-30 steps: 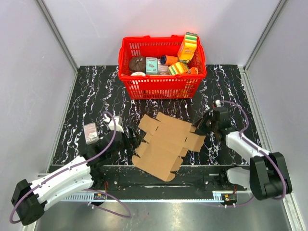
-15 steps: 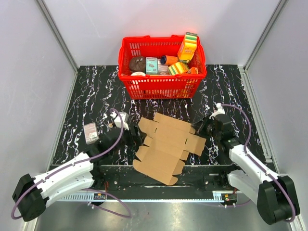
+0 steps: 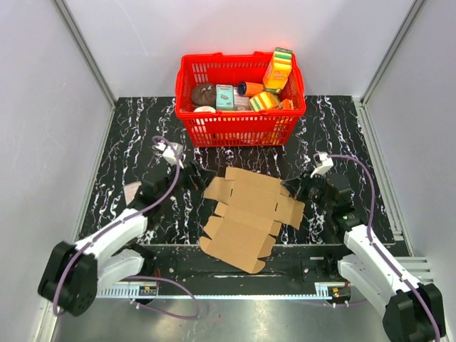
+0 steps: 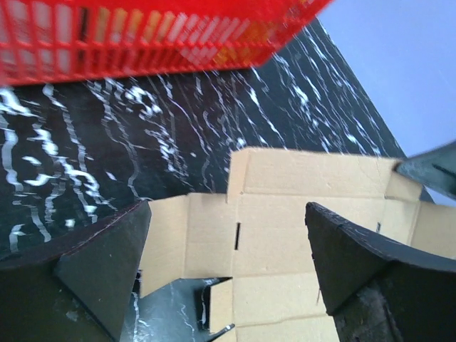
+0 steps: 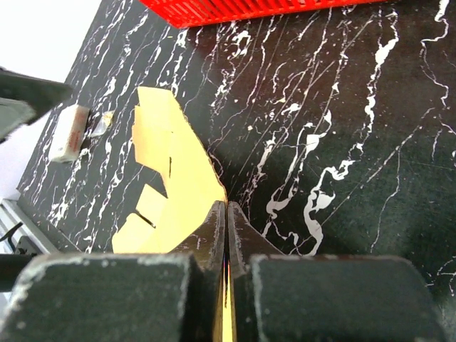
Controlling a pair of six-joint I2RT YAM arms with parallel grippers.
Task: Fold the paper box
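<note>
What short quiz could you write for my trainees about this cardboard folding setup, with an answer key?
1. True or false: the cardboard sheet lies inside the red basket.
2. Fill in: the left hand is ____, gripping nothing.
3. Which hand pinches the sheet's edge? A. left hand B. right hand C. neither

Key: 1 false, it is held up over the table in front of the basket; 2 open; 3 B.
</note>
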